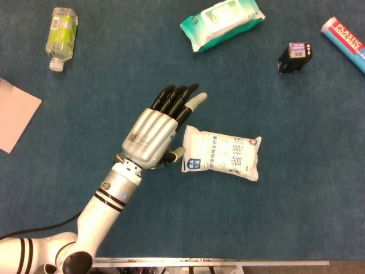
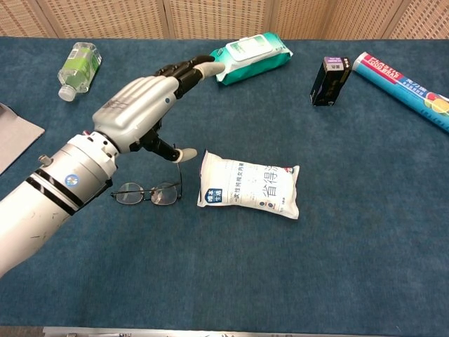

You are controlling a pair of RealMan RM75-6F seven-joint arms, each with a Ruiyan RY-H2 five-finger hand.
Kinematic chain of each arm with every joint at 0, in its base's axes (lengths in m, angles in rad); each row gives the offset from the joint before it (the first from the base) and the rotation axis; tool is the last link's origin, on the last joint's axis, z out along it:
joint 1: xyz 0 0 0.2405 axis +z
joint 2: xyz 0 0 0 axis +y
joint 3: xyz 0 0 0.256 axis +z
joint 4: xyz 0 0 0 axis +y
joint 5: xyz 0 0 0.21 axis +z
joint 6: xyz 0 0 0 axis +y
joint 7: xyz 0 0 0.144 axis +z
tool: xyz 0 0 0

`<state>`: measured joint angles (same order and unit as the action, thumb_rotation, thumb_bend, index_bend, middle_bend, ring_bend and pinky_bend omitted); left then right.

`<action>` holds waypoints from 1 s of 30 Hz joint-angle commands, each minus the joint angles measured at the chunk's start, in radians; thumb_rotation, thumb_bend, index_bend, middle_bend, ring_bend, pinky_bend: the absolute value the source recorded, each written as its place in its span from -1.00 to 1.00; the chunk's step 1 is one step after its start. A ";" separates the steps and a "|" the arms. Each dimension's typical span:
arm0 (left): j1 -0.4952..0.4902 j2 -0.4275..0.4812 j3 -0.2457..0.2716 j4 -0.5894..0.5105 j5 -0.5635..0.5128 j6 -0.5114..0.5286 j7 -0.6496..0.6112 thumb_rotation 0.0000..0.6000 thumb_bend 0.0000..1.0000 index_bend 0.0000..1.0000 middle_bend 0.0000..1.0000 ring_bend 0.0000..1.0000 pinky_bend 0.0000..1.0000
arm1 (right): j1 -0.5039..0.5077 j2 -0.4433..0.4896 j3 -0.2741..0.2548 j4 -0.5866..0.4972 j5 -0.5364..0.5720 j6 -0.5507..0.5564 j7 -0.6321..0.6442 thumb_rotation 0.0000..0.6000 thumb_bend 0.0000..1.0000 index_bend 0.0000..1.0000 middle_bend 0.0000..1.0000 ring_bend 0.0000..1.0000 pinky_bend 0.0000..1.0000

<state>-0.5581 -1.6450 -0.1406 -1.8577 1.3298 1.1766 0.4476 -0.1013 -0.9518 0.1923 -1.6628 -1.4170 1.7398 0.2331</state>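
Observation:
My left hand (image 1: 154, 134) hovers over the blue table with its fingers stretched out and nothing in them. Its thumb points toward the left end of a white printed pouch (image 1: 222, 158), which lies flat just to its right. In the chest view the left hand (image 2: 140, 112) hangs above a pair of thin-framed glasses (image 2: 146, 193), which rest on the cloth left of the white pouch (image 2: 249, 191). The head view hides the glasses under the hand. My right hand shows in neither view.
A green-labelled bottle (image 1: 61, 35) lies at the far left. A teal wipes pack (image 1: 222, 23) sits at the back, with a black box (image 1: 295, 57) and a blue plastic-wrap roll (image 1: 345, 35) at the far right. A pale sheet (image 1: 14, 114) lies at the left edge.

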 commanded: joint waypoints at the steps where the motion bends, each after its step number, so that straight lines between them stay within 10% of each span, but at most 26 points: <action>1: -0.005 -0.008 -0.005 0.011 -0.012 -0.003 -0.001 1.00 -0.66 -1.00 -1.00 -1.00 -1.00 | 0.000 0.000 0.001 0.001 0.001 0.000 0.001 1.00 -0.42 0.21 -0.22 -0.49 -0.42; 30: 0.017 -0.019 0.025 0.161 -0.082 0.004 -0.053 1.00 -0.66 -1.00 -1.00 -1.00 -1.00 | -0.001 -0.005 0.000 0.001 -0.008 -0.004 -0.009 1.00 -0.42 0.21 -0.22 -0.49 -0.42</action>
<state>-0.5424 -1.6645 -0.1174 -1.6991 1.2482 1.1811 0.3965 -0.1027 -0.9565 0.1921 -1.6623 -1.4247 1.7361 0.2243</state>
